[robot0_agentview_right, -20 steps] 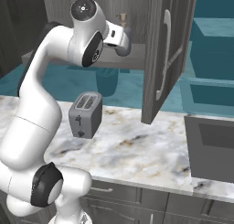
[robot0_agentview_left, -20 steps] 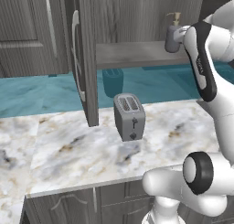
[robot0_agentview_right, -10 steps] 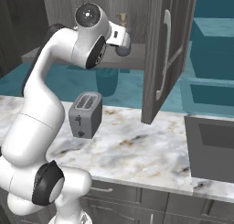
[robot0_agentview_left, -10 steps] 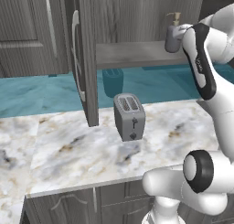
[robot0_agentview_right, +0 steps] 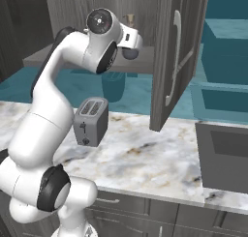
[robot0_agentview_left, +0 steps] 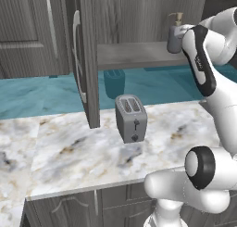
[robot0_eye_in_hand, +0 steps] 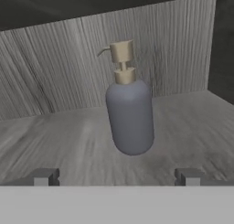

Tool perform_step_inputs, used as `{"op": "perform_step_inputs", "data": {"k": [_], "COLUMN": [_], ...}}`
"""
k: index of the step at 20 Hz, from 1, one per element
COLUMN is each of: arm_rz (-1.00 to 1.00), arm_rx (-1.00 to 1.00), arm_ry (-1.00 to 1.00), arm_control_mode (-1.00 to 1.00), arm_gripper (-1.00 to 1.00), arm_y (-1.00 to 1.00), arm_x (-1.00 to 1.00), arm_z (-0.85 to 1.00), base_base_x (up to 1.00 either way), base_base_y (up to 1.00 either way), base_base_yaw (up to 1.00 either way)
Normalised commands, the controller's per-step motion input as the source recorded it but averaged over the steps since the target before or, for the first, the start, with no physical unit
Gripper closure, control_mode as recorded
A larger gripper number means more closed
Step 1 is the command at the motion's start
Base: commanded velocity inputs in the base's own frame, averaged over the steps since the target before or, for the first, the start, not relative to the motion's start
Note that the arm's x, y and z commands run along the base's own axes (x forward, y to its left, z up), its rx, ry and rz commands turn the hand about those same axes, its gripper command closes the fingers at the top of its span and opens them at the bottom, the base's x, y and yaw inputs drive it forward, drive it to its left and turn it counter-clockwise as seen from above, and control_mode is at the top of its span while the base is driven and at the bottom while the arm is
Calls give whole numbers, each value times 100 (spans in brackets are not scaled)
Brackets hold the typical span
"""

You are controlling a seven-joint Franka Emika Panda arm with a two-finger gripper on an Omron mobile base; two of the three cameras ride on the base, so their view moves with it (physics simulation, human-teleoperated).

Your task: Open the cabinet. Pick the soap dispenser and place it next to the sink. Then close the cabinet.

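Tool (robot0_eye_in_hand: 116,177) spread wide, holding nothing, its two dark tips low at 7 and 5 o'clock in the hand view. Between and beyond them, at 12 o'clock, the small grey soap dispenser with brass pump (robot0_eye_in_hand: 129,113) stands upright on the grey wood-grain cabinet shelf (robot0_eye_in_hand: 55,136), nothing between. Below, on the marble counter (robot0_agentview_left: 69,152), stands a grey two-slot toaster (robot0_agentview_left: 131,117), right of the open dark cabinet door (robot0_agentview_left: 85,59).

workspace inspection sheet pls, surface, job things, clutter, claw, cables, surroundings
surface: marble worktop, bare around the toaster
job's things: cabinet doors open; soap dispenser upright on its shelf; sink at the worktop's right end
clutter: grey toaster, reflected in the teal back wall
grippers: claw open, facing the dispenser, not touching
cables: nothing seen
surroundings: teal wall; base units below
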Motion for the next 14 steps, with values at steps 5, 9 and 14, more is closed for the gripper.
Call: {"op": "perform_step_inputs", "data": {"k": [5, 9, 14], "arm_rz": [0, 0, 0], "arm_rx": [0, 0, 0], "arm_ry": [1, 1, 0], "arm_control_mode": [-100, -100, -100], "arm_gripper": [-100, -100, -100], "arm_y": [-22, -11, -4], "arm_x": [22, 34, 40], "arm_z": [23, 2, 0], "base_base_x": [0, 0, 0], "base_base_y": [0, 0, 0], "base_base_yaw": [0, 0, 0]}}
